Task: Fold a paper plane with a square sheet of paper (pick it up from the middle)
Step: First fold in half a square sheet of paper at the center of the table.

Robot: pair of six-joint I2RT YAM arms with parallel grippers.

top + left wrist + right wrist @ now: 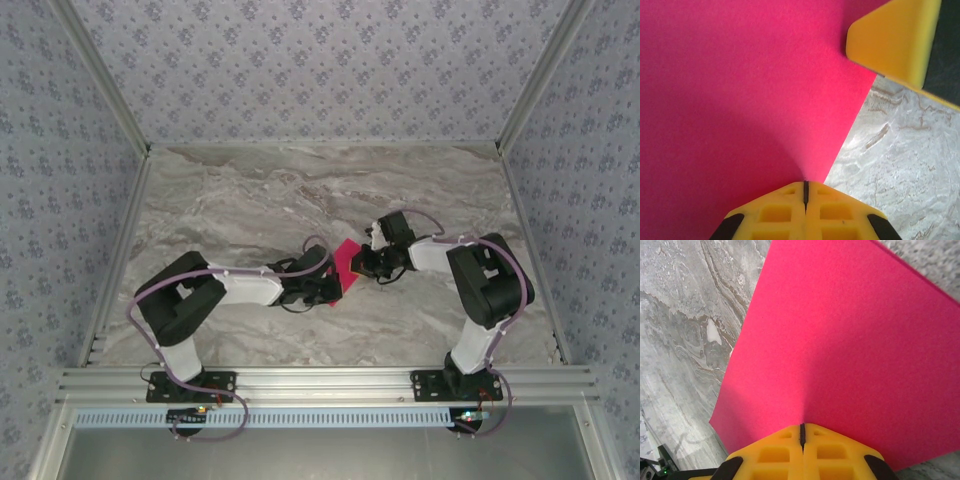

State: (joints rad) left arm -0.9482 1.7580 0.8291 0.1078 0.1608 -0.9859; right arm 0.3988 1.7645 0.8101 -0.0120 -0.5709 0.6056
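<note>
The thin magenta-pink square sheet of paper (pixel 347 266) appears lifted near the middle of the grey marble table (pixel 250 190). The left gripper (pixel 805 187) pinches it from 8 o'clock and the right gripper (pixel 801 428) from 3 o'clock, both with jaws pressed together on its edge. Opposed pulls could tear it, and uneven ones could skew the crease. Both arms reach inward with elbows bent outward.

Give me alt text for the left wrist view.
The shut left gripper pinches the near edge of a bright pink sheet of paper. Marble table lies at lower right; another yellow finger sits at the paper's upper right edge.
</note>
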